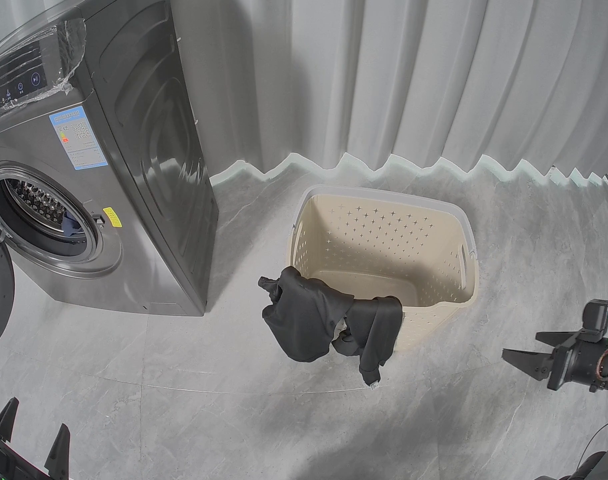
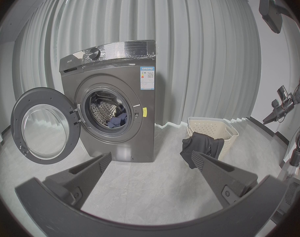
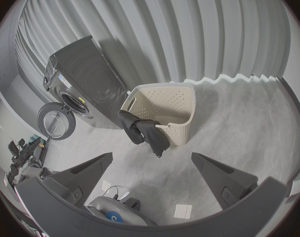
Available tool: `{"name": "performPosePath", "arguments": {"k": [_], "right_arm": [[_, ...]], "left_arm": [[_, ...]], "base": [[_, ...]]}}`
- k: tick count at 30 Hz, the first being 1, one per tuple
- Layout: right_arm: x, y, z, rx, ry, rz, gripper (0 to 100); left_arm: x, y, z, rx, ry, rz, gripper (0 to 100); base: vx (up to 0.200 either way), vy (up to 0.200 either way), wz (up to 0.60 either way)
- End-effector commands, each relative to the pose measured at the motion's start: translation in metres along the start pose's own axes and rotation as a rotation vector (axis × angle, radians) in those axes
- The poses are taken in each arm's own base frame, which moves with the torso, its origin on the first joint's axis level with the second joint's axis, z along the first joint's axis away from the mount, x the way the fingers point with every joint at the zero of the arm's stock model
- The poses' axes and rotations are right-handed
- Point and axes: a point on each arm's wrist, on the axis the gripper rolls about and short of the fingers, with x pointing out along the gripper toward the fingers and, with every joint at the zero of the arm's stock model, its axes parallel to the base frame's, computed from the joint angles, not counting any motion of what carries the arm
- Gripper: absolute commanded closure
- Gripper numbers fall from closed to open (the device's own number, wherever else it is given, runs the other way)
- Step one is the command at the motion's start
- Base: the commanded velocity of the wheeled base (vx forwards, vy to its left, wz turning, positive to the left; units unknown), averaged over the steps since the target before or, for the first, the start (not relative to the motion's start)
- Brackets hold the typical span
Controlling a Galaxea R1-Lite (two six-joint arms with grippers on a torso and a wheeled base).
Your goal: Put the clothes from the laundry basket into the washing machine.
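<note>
A beige laundry basket [image 1: 451, 218] [image 2: 230, 130] [image 3: 186, 116] stands on the grey floor. A dark garment [image 1: 321, 318] [image 2: 201, 145] [image 3: 143, 134] hangs over its near rim and down the outside. The grey washing machine [image 1: 151, 141] [image 2: 120, 116] [image 3: 87, 79] stands at the left with its round door [image 2: 44, 125] [image 3: 56, 120] swung open; a blue cloth [image 2: 117, 120] [image 1: 71, 223] lies in the drum. My left gripper [image 1: 31, 435] [image 2: 150, 163] is open, low at the near left. At the right, well clear of the basket, my right gripper [image 1: 527, 349] [image 3: 151, 162] is open and holds nothing.
White pleated curtains [image 1: 411, 61] hang behind the machine and basket. Open grey floor [image 1: 204, 395] lies between my grippers and the basket. A white paper scrap [image 3: 183, 211] lies on the floor.
</note>
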Motion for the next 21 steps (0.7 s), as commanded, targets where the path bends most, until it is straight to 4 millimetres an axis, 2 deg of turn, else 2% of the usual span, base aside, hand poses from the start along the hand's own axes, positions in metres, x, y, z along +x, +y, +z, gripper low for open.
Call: {"name": "performPosePath", "arguments": {"k": [1,2,4,5,6,8,10,13,14,16,21], "right_arm": [[0.060,-0.001,-0.011,0.018,0.173,0.017,0],[0.061,-0.001,-0.011,0.017,0.171,0.017,0],[0.080,0.004,-0.010,-0.006,0.172,0.000,0],[0.080,0.004,-0.010,-0.006,0.172,0.000,0],[0.092,0.011,-0.009,-0.011,0.164,-0.005,0],[0.095,0.014,-0.009,-0.010,0.160,-0.003,0],[0.114,0.027,-0.007,0.003,0.152,0.001,0],[0.125,0.028,-0.007,0.011,0.161,-0.012,0],[0.137,0.028,-0.004,0.012,0.161,-0.014,0],[0.141,0.028,-0.004,0.012,0.161,-0.014,0],[0.180,0.027,-0.003,0.024,0.144,-0.031,0]], "left_arm": [[0.001,0.000,-0.005,-0.005,0.011,-0.001,0],[0.001,0.000,-0.005,-0.005,0.012,-0.001,0],[0.001,0.000,-0.005,-0.005,0.011,-0.001,0],[0.001,0.000,-0.005,-0.005,0.011,-0.001,0],[0.001,0.000,-0.005,-0.005,0.012,-0.001,0],[0.001,0.000,-0.005,-0.005,0.012,-0.001,0],[0.001,0.000,-0.005,-0.006,0.012,-0.001,0],[0.001,0.000,-0.005,-0.006,0.012,-0.001,0],[0.001,0.000,-0.005,-0.006,0.012,-0.001,0],[0.001,0.000,-0.005,-0.006,0.012,-0.001,0],[0.001,0.000,-0.005,-0.008,0.012,-0.001,0]], "base": [[0.000,0.000,0.00],[0.000,0.000,0.00],[0.000,0.000,0.00],[0.000,0.000,0.00],[0.000,0.000,0.00],[0.000,0.000,0.00],[0.000,0.000,0.00],[0.000,0.000,0.00],[0.000,0.000,0.00],[0.000,0.000,0.00],[0.000,0.000,0.00]]}}
